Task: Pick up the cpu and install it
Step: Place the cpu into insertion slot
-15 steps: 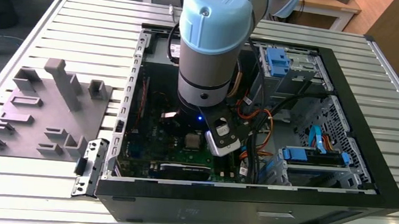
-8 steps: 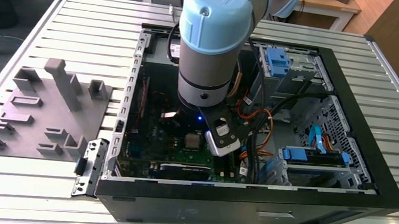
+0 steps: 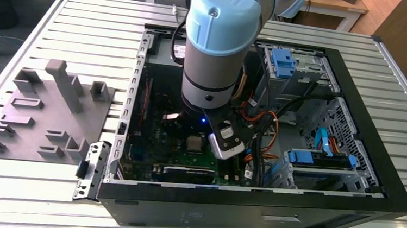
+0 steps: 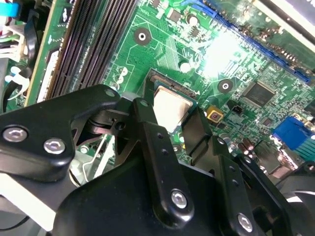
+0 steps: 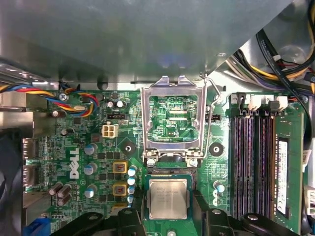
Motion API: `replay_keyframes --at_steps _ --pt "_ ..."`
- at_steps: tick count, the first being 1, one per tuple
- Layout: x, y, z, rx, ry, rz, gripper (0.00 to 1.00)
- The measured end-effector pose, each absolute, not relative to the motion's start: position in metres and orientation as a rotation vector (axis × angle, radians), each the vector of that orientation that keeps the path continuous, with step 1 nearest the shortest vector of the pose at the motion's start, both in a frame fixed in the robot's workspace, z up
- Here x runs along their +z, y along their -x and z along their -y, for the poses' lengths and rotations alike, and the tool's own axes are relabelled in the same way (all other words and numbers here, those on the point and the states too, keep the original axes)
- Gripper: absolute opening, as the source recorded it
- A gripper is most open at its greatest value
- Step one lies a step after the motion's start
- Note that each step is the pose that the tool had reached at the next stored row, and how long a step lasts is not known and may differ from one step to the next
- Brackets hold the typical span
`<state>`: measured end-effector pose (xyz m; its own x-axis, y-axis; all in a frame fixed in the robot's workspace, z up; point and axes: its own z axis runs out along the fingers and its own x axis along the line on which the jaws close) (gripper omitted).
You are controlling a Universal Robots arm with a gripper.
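Low in the first wrist view the gripper (image 5: 170,207) is releasing the cpu (image 5: 168,196) from between 2 fingers (image 5: 139,209); a skewed drop could damage the socket (image 5: 170,172).

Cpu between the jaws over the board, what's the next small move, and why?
Probably open the jaws wider: the gripper is releasing the cpu, with jaws at two edges, beside the flipped-open metal frame; whether it is seated I cannot tell.

In the second wrist view I lose part of the cpu (image 4: 172,101) behind the gripper (image 4: 170,118). In the exterior view, the arm (image 3: 212,55) masks much of the motherboard (image 3: 172,144).
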<state>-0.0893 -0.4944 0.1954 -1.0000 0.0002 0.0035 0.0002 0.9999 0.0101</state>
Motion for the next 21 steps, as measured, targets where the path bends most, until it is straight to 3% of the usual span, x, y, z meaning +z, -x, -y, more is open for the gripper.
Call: replay_keyframes --at_steps 21 --pt "0.1933 0.0858 0.4949 -0.016 0.054 3.137 0.47"
